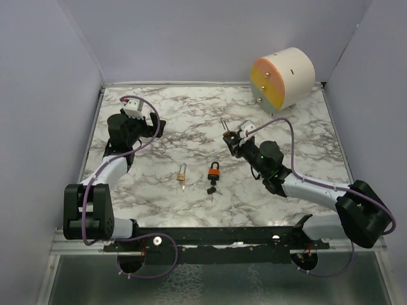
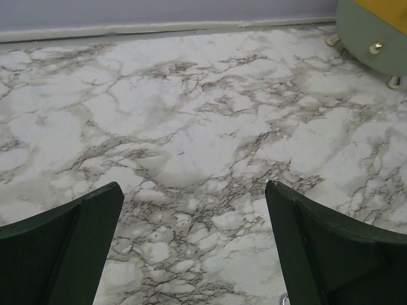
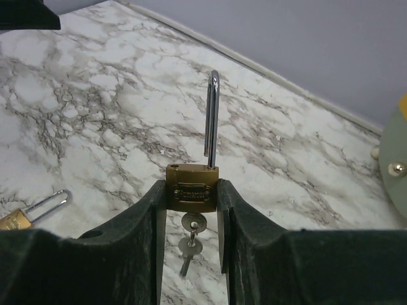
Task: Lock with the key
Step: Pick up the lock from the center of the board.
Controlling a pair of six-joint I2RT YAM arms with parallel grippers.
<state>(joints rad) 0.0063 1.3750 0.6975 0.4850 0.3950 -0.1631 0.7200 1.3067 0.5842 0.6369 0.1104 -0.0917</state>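
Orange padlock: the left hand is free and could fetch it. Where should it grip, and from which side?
Probably across the body of the orange padlock, coming straight down, fingers on its left and right sides. It seems to lie flat, its black keys trailing toward the near edge, and the small brass padlock lies well apart to its left.

**Small brass padlock** [image 3: 192, 189], upright, its body clamped on both sides between the fingers of the right gripper [image 3: 192, 198]. Its polished steel shackle [image 3: 212, 114] stands raised and unlatched, with the free end clear of the body. A silver key [image 3: 193, 223] sits in the keyhole underneath, and a second key [image 3: 187, 253] hangs below it. A second brass padlock [image 1: 182, 173] lies flat on the marble table [image 1: 159, 210]. An orange-and-black padlock [image 1: 214, 170] lies near it, with black-headed keys [image 1: 212, 189] at its near end.
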